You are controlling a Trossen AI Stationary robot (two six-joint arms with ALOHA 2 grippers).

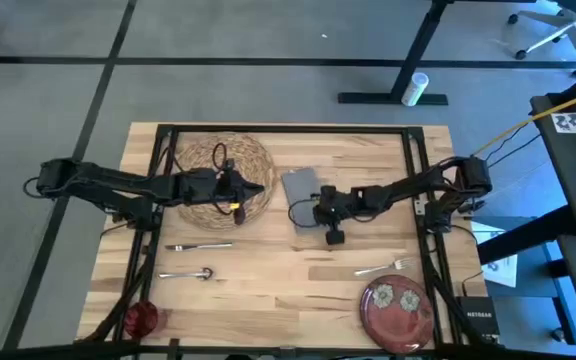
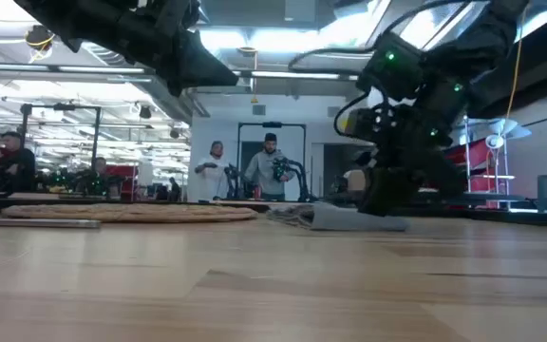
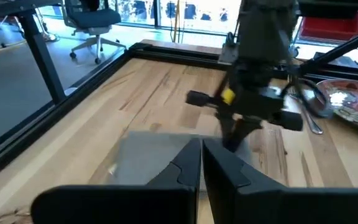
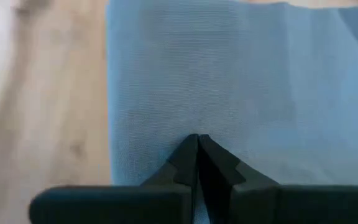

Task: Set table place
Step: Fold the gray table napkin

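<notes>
Napkin lies flat near table centre, just beside the woven mat, long axis running front to back. Right gripper is down at its near edge, fingers pressed together on the cloth; whether fabric is pinched, cannot tell. Left gripper, fingers together and empty, hovers over the mat's edge. Right arm nearer; judged to be handling the napkin.

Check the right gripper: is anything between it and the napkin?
Nothing visible. The right gripper is down at the napkin, its fingers closed against the cloth. The left gripper hangs over the mat.
</notes>
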